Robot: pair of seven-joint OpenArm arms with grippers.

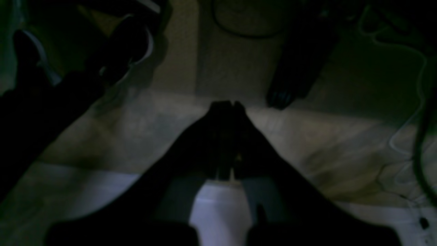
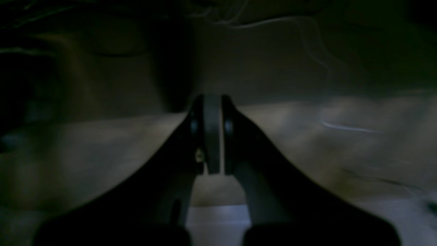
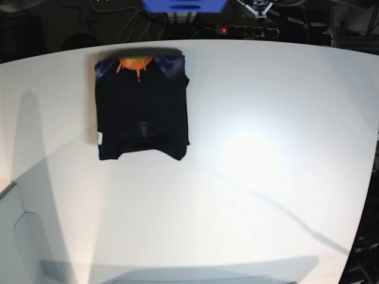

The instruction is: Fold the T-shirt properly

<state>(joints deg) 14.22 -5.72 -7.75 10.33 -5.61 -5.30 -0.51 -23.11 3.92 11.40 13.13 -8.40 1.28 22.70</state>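
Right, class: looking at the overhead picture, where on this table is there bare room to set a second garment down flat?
The white table is bare to the right of the folded T-shirt and across the whole near half below it. A space about as wide as the shirt is free left of it. The far-left corner is bare too, with the shirt's printed end reaching almost to the far edge.

The large black short-sleeved cloth T-shirt [image 3: 142,109] is lying folded into a flat rectangle, its purple-and-orange print showing along the far edge, a small white tag peeking out at its left side.

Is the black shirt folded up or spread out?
Folded: the T-shirt lies as a compact rectangle on the table, no sleeves sticking out.
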